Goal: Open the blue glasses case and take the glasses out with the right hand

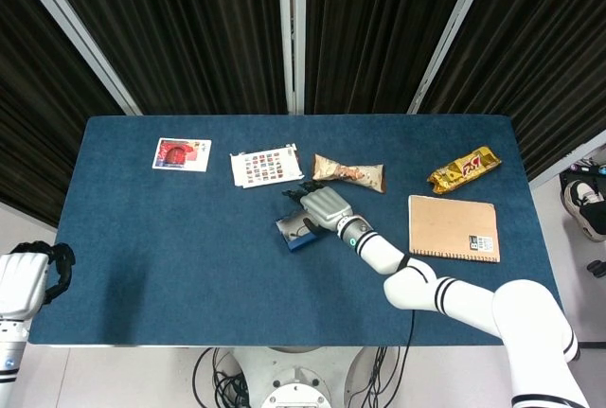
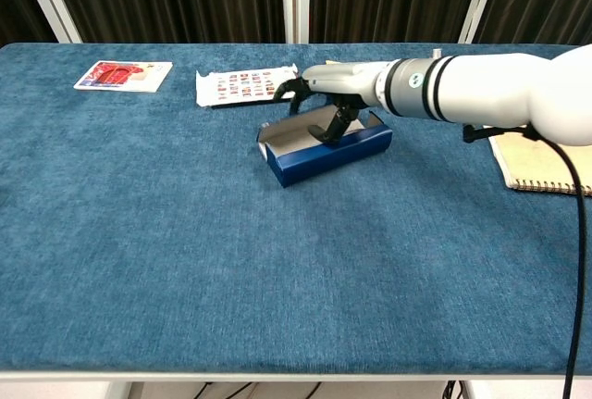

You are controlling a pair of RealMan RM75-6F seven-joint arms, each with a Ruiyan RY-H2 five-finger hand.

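We see the blue glasses case (image 2: 322, 150) lying near the middle of the blue table (image 2: 277, 269), and in the chest view its top stands open, with the pale inside showing at its left end. Our right hand (image 2: 331, 93) reaches over the case from the right, its dark fingers (image 2: 326, 129) curled down into or against the open case; we cannot tell whether they grip anything, and the glasses themselves are hidden from us. In the head view the same hand (image 1: 322, 209) covers most of the case (image 1: 295, 232). Our left hand (image 1: 26, 277) hangs off the near left corner of the table, apart from everything, with its fingers curled in on nothing. Along the far side lie a red card (image 1: 182, 154), a printed sheet (image 1: 267, 166), and a snack wrapper (image 1: 348, 172) just beyond the right hand. Further right lie a yellow snack bag (image 1: 464, 169) and a brown notebook (image 1: 453, 228).
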